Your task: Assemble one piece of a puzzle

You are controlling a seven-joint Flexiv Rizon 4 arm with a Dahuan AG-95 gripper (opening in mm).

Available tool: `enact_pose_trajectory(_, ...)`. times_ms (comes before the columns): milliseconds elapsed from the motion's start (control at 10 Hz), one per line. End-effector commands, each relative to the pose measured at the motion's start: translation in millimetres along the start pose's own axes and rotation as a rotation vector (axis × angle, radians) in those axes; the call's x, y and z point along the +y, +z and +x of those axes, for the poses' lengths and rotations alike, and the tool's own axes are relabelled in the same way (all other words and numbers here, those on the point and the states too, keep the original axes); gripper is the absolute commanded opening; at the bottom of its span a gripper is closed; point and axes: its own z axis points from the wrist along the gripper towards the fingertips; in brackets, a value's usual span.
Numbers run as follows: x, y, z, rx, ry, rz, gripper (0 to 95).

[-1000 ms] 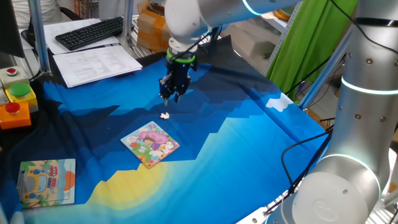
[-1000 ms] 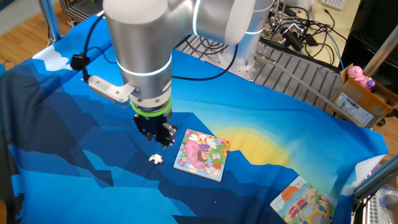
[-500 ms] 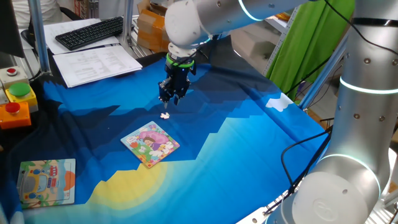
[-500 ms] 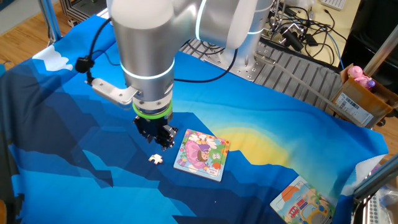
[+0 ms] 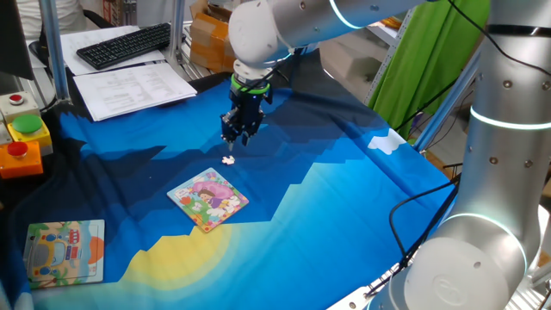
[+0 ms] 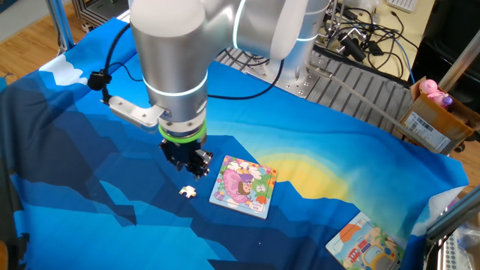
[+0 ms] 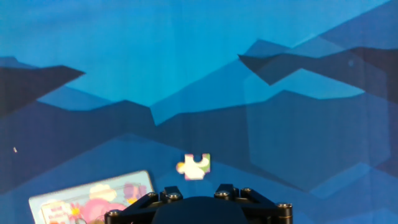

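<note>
The piece [image 5: 228,159] is a tiny pinkish-white jigsaw piece lying flat on the blue cloth. It also shows in the other fixed view [image 6: 187,191] and in the hand view [image 7: 194,167]. The puzzle [image 5: 207,198], a small pink and green board with a yellow-orange edge, lies just in front of it, also in the other fixed view [image 6: 242,186] and at the lower left of the hand view [image 7: 93,199]. My gripper [image 5: 234,138] hangs a little above the cloth, close beside the piece and apart from it. Its jaws stand a little apart and hold nothing [image 7: 198,190].
A larger board with a pale blue and orange picture [image 5: 65,251] lies at the cloth's corner. A keyboard [image 5: 125,43] and papers [image 5: 133,86] lie beyond the cloth. Red and green buttons [image 5: 21,138] stand at its side. A cardboard box [image 6: 435,120] sits off the table.
My gripper has shifted very slightly above the cloth near the piece. The piece and the puzzle have not moved.
</note>
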Motion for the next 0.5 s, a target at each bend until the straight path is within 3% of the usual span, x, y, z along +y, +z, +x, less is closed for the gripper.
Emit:
enact_pose_trajectory(100,0.9,0.3,-1.0,0.016,-0.006,-0.005,57.0)
enact_pose_trajectory(300,0.9,-0.1,-1.3,0.019,0.005,-0.015,57.0)
enact_pose_trajectory(500,0.9,-0.1,-1.3,0.041,0.021,-0.013,57.0)
